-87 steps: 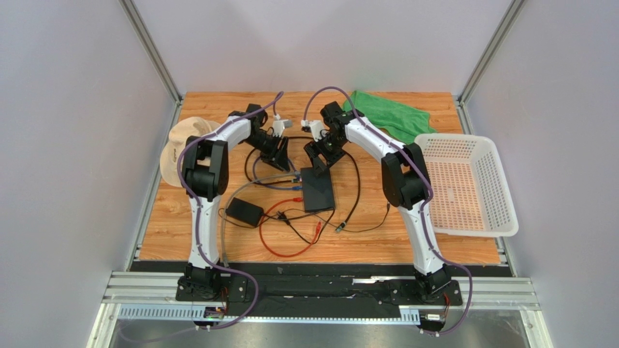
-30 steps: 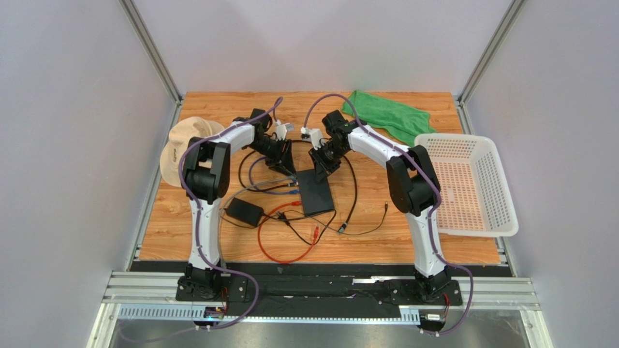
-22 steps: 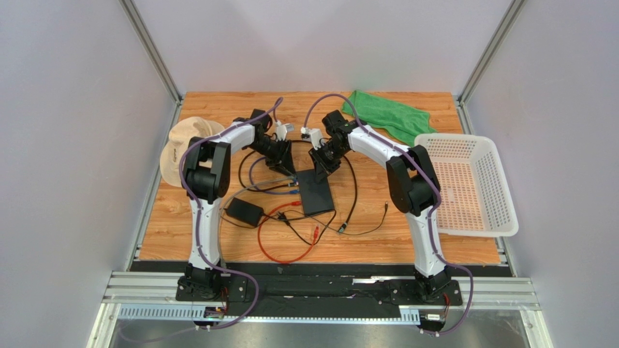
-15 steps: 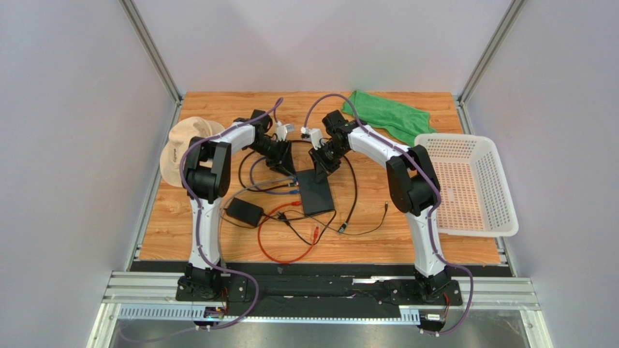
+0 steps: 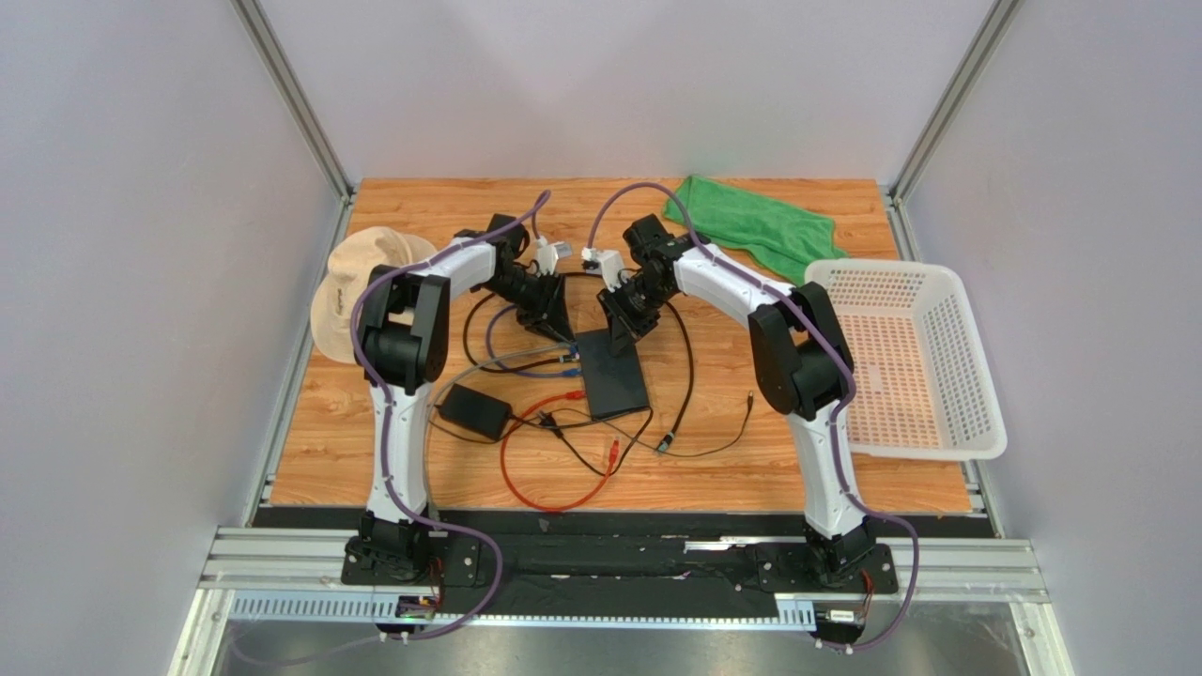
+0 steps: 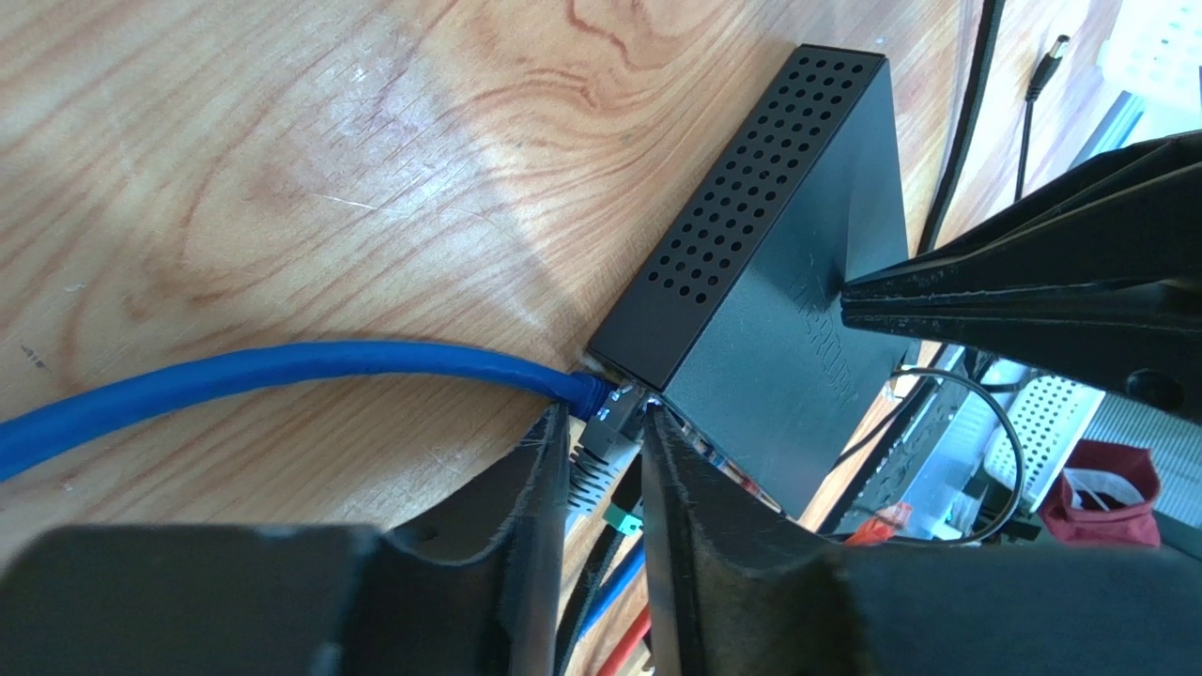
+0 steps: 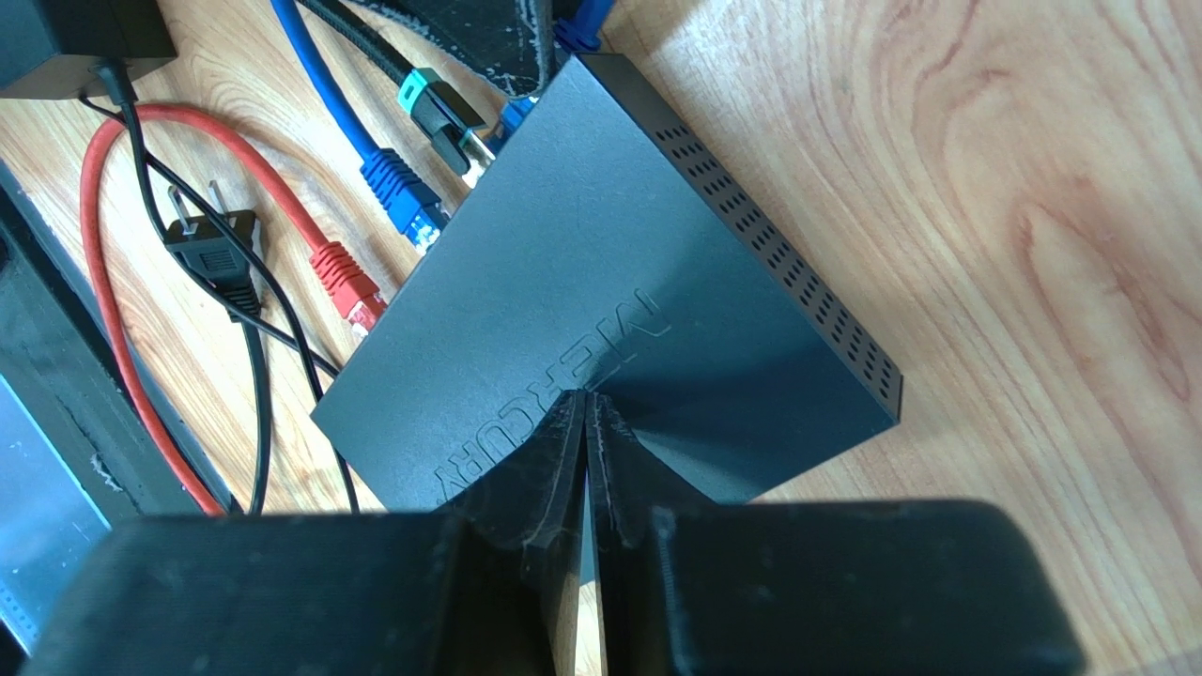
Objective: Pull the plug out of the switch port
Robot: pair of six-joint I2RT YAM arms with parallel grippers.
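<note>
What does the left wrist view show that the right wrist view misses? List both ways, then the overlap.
Only the left wrist: the left gripper closed around a plug at the port edge of the switch, and a barrel connector beyond it.
Only the right wrist: a two-prong power plug.
Both: the switch's vented side, and the right gripper shut, pressing on its top.
</note>
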